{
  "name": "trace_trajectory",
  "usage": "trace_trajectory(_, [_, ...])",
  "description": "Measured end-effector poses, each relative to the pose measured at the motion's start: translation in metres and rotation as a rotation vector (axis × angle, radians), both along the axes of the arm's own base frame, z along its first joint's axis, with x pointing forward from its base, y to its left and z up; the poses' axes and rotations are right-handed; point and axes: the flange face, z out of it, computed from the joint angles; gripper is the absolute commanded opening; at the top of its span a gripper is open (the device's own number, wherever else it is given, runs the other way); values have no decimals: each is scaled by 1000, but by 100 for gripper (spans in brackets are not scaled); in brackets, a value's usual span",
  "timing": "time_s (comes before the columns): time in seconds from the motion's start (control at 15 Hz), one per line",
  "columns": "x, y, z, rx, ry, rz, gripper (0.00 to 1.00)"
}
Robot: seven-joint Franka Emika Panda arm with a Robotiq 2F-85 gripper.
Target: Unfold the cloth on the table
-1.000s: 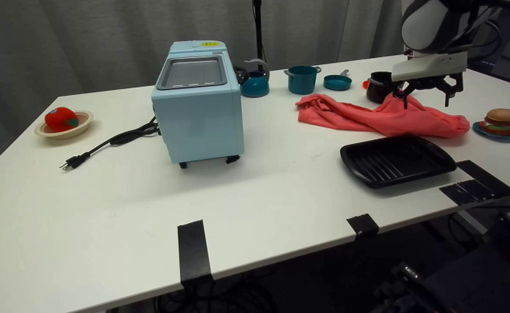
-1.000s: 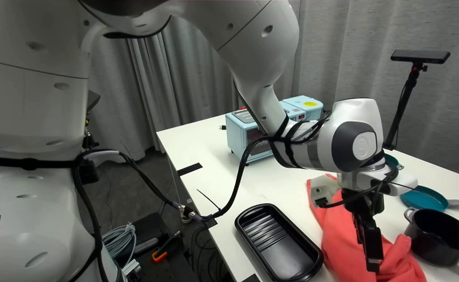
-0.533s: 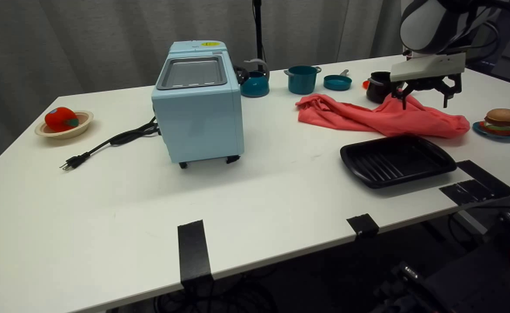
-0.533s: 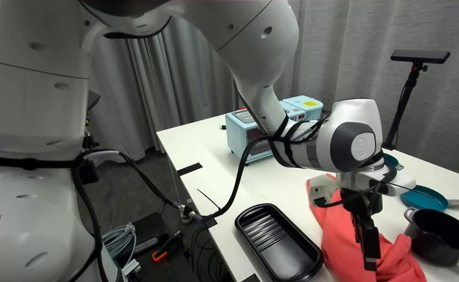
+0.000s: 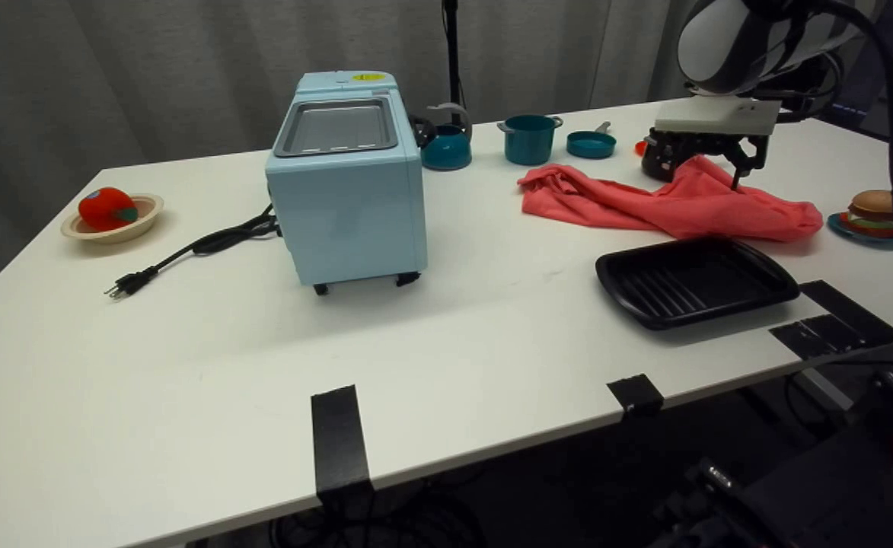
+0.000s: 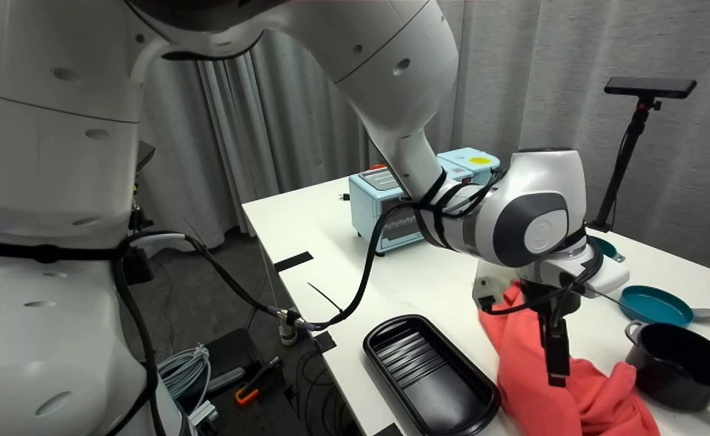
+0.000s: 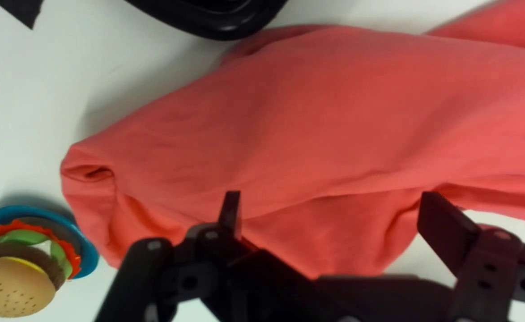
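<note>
Two fingers [image 7: 448, 237] of mine are spread wide apart, with a broad gap between their tips. In the wrist view my gripper [image 7: 329, 205] is over the cloth [image 7: 334, 112], and a stretch of it shows inside that gap. Whether either tip touches it, I can't make out. In an exterior view the cloth [image 5: 693, 183] rises to a peak in front of me, and only one of my fingers shows clearly.

The cloth lies bunched on the white table [image 5: 225, 380], crumpled into a long red band with folds running along it. At one end it lies just beside a blue plate [image 7: 91, 259] holding a burger [image 7: 11, 286]. Along one side sits a black baking pan [image 5: 697, 281], its rim so near the cloth that I can't say if they touch. On the opposite side a black pot [image 6: 672, 387] stands near a hump of the cloth, with a blue frying pan [image 6: 654, 306] just beside the pot.

Farther off on the table stand a blue pot [image 5: 528, 148], a kettle [image 5: 448, 152] and a light-blue toaster oven [image 5: 351, 205], the oven well apart from the cloth. A black power cord [image 5: 225, 240] lies beside the oven, and beyond it a bowl [image 5: 115, 237] has a round red thing [image 5: 103, 207] in it. Strips of black tape [image 5: 339, 441] cross the table's edge. A grey curtain [image 5: 187, 76] hangs behind.
</note>
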Motion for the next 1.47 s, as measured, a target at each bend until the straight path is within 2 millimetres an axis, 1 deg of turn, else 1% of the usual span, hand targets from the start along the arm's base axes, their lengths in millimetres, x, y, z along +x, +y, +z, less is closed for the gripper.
trace_trajectory(0.6, [12, 16, 2, 193, -210, 6, 100])
trace_trajectory(1.0, [11, 19, -1, 270, -246, 36, 100])
trace_trajectory(1.47, [11, 19, -1, 278, -250, 41, 100])
